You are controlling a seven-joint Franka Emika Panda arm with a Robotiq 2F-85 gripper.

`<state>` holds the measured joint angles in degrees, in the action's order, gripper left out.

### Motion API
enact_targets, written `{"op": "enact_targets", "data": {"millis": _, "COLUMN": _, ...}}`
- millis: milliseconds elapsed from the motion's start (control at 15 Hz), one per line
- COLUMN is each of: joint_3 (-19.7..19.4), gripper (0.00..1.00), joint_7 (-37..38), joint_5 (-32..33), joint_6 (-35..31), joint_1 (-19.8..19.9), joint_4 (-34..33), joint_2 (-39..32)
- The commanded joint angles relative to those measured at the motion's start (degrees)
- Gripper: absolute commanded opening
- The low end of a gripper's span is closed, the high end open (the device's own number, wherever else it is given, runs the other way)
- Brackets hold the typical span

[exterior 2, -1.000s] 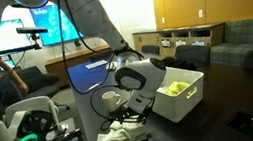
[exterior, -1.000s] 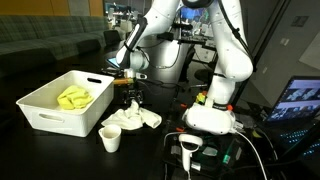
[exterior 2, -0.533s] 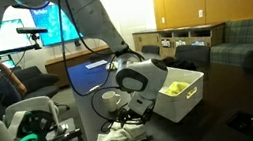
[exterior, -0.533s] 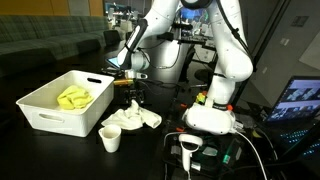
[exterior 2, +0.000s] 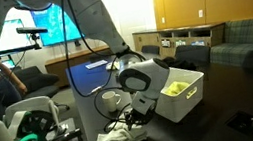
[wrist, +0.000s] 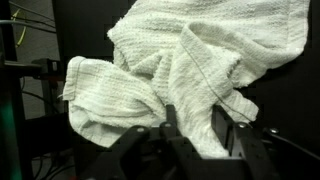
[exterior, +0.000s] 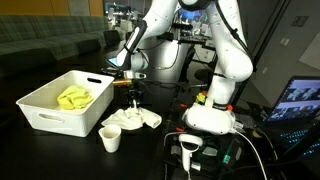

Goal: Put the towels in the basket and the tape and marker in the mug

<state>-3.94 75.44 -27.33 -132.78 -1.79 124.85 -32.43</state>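
Observation:
A crumpled white towel [exterior: 128,120] [exterior 2: 117,139] lies on the black table beside the white basket [exterior: 40,113] [exterior 2: 188,105]. Inside the basket is a yellow towel [exterior: 73,97] [exterior 2: 178,89]. A white mug [exterior: 111,139] stands in front of the white towel. My gripper [exterior: 132,100] [exterior 2: 134,114] points down onto the towel. In the wrist view my gripper [wrist: 194,118] has a fold of the white towel [wrist: 190,60] between its two closing fingers. The tape and the marker are out of view.
The robot's white base [exterior: 210,115] stands to one side of the towel, with cables and a laptop [exterior: 300,100] beyond it. A device with a green light [exterior 2: 29,130] sits at the table's near corner. A bright monitor [exterior 2: 53,21] stands behind.
The jaws stood wide over the white towel and are closing in on a fold of it. The arm has sunk slightly.

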Motion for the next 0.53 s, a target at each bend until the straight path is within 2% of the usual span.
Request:
{"op": "enact_targets", "data": {"millis": 0, "joint_3": -0.41, "gripper": 0.13, "joint_7": 3.05, "joint_5": 1.78, "joint_6": -0.07, "joint_1": -0.75, "joint_4": -2.01, "joint_2": -1.63}}
{"op": "enact_targets", "data": {"millis": 133, "joint_3": -0.53, "gripper": 0.01, "joint_7": 3.98, "joint_5": 1.98, "joint_6": -0.03, "joint_1": -0.87, "joint_4": -2.36, "joint_2": -2.03}}
{"op": "enact_targets", "data": {"millis": 467, "joint_3": -1.42, "gripper": 0.01, "joint_7": 8.67, "joint_5": 2.96, "joint_6": -0.06, "joint_1": -1.36, "joint_4": -2.51, "joint_2": -2.08}}
